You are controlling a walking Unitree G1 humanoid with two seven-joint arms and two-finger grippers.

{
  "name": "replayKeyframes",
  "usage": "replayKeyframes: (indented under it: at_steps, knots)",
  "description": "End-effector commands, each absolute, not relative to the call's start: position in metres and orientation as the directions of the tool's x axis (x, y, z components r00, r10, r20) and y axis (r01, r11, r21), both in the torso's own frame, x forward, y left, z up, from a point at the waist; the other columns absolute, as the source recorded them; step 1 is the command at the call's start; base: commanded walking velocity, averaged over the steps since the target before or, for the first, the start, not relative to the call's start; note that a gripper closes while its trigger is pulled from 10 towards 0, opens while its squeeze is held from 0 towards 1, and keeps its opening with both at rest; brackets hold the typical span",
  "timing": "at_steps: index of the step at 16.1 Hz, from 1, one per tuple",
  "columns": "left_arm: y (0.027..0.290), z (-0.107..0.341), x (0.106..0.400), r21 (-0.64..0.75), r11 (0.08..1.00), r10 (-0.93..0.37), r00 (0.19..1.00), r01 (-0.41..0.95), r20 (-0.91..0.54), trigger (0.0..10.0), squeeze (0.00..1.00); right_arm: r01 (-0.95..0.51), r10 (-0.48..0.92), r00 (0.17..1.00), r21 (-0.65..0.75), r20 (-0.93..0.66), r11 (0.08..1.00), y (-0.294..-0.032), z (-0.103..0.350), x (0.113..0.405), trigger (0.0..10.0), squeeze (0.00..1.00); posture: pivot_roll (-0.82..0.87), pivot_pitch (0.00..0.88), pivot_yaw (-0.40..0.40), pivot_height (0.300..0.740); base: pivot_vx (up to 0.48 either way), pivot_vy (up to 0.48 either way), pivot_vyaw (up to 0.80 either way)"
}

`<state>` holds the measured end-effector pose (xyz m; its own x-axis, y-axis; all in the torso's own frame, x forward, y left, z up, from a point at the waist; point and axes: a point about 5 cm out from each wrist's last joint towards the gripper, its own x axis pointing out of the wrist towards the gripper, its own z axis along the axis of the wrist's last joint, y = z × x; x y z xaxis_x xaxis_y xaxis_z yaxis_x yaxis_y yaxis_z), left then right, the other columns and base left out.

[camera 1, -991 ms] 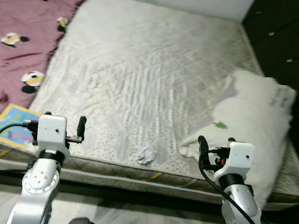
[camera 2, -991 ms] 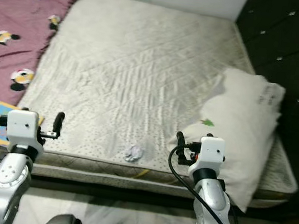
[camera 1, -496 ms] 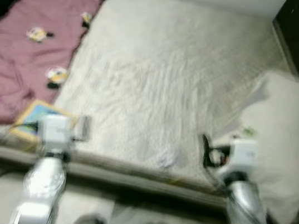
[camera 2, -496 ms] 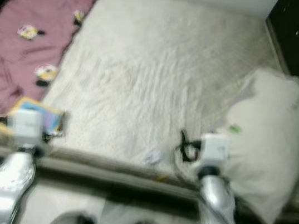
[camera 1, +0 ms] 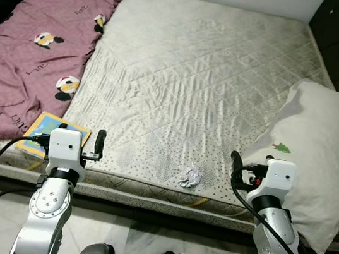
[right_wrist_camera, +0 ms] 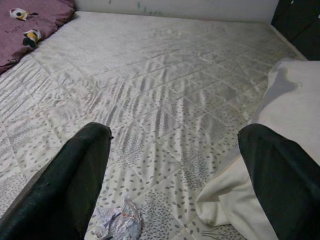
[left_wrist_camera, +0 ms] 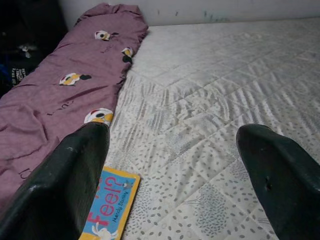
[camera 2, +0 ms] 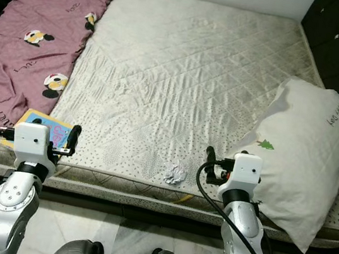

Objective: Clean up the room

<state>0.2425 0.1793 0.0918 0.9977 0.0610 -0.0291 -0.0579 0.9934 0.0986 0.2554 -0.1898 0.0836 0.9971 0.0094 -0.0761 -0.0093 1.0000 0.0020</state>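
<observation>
both grippers, left (left_wrist_camera: 170, 175) and right (right_wrist_camera: 172, 180), are hovering with jaws apart over the mattress (camera 1: 196, 73) edge; crumpled paper (camera 1: 190, 176) is lying between them.

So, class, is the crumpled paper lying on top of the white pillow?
No. The crumpled paper lies on the bare mattress near its front edge, apart from the white pillow.

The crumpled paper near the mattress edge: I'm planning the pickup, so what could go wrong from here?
The crumpled paper lies close to the mattress front edge, so a clumsy nudge could push it off onto the floor. It is small and light on a soft surface; the open right gripper might pinch mattress fabric instead. The white pillow sits right beside that arm and may get dragged.
</observation>
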Motion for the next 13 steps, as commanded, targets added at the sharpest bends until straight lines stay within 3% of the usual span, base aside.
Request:
replayKeyframes:
  at_steps: [1,6,10,13]
  knots:
    - [0.1807,0.0923,0.2385,0.089,0.994,0.061,0.997,-0.058,-0.036,10.0,0.00,-0.006,0.008,0.996,0.018,-0.092,1.000,-0.1914,0.0824,0.2557,10.0,0.00,0.03,0.155,-0.039,0.740,0.000,0.000,-0.50]
    - [0.1771,0.0896,0.2404,0.076,0.997,0.034,0.998,-0.031,-0.046,10.0,0.00,0.020,-0.021,0.996,-0.006,-0.091,1.000,-0.1963,0.0838,0.2518,10.0,0.00,-0.01,0.164,-0.029,0.740,0.000,0.000,-0.08]
    - [0.1740,0.0902,0.2425,0.069,0.998,0.014,0.999,-0.011,-0.048,10.0,0.00,0.034,-0.035,0.995,-0.005,-0.095,0.999,-0.1987,0.0829,0.2481,10.0,0.00,-0.01,0.166,-0.026,0.740,0.000,0.000,-0.69]
    - [0.1756,0.0900,0.2423,0.070,0.997,0.016,0.999,-0.013,-0.050,10.0,0.00,0.029,-0.029,0.994,-0.005,-0.101,1.000,-0.1985,0.0826,0.2499,10.0,0.00,-0.01,0.163,-0.036,0.740,0.162,0.000,-0.28]
